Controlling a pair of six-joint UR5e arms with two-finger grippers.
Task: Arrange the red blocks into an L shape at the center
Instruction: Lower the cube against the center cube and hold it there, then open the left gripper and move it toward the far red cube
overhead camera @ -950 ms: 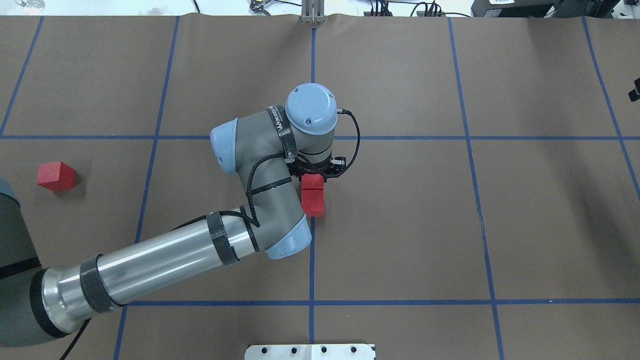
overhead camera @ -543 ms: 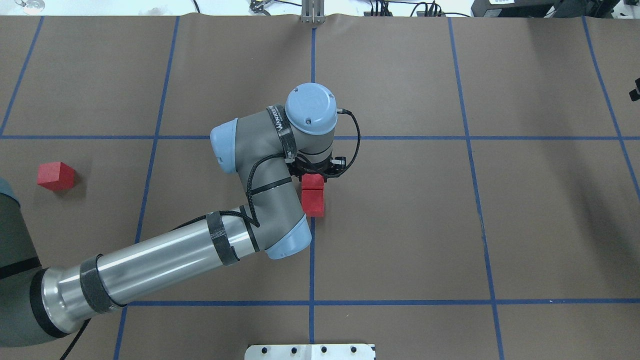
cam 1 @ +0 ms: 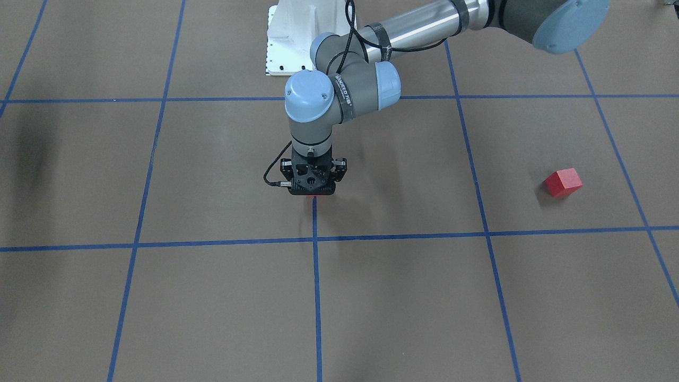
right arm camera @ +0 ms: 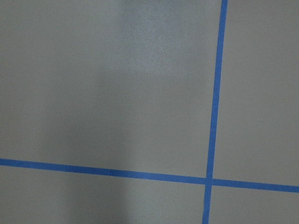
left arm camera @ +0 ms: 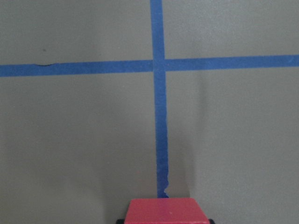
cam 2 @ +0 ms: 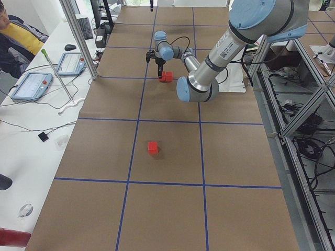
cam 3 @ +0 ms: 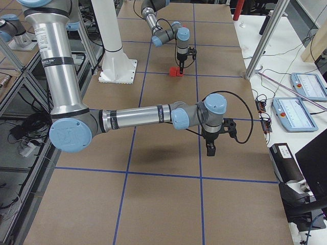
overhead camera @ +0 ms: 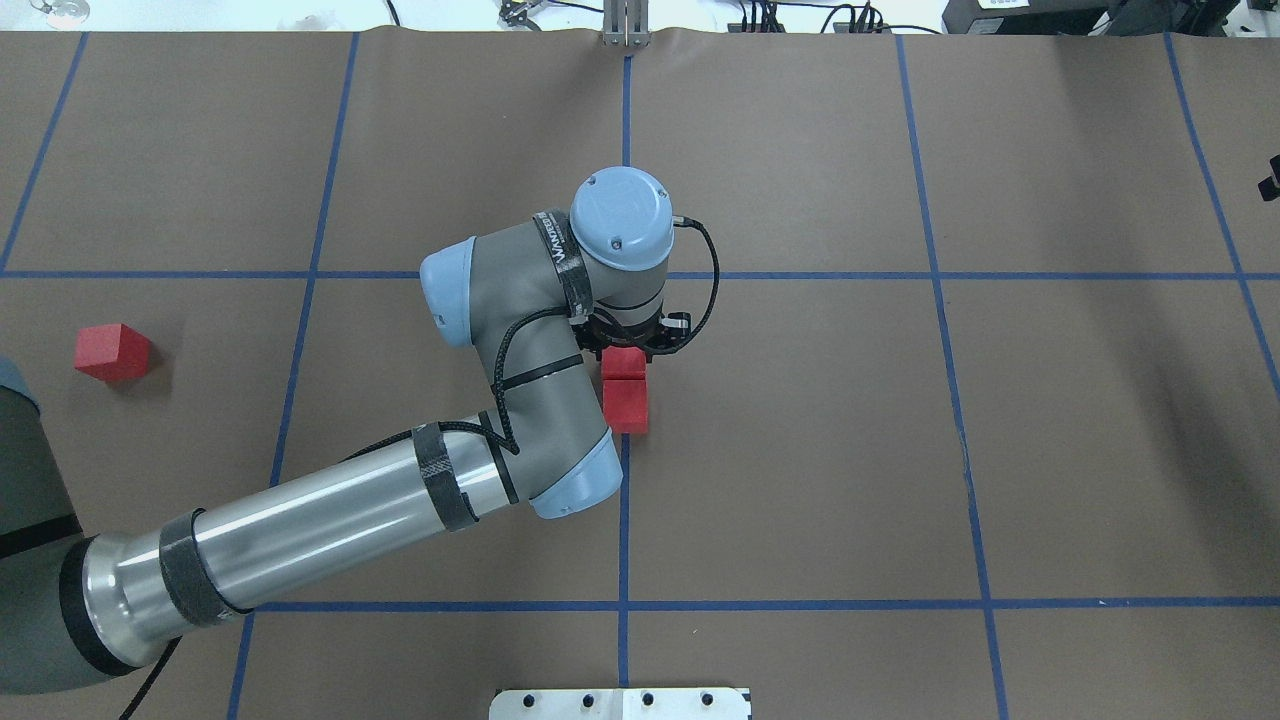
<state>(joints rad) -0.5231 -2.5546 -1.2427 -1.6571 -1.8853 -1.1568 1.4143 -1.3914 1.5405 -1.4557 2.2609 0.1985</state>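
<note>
Where the middle blue tape line [overhead camera: 623, 500] runs through the center [overhead camera: 720, 400] of the tabletop [overhead camera: 1100, 450], two red blocks line up with faces touching: the far red block [overhead camera: 625, 366] and the near red block [overhead camera: 627, 406], the latter closer to the robot's edge. The left pincer [overhead camera: 630, 348] points straight down, clamped on the far red block with a fingertip at each side. The third red block [overhead camera: 112, 352] lies well apart, near the tabletop's left edge. The right pincer [cam 3: 210, 149] hangs over bare tabletop toward the right edge; whether it is open I cannot tell.
</note>
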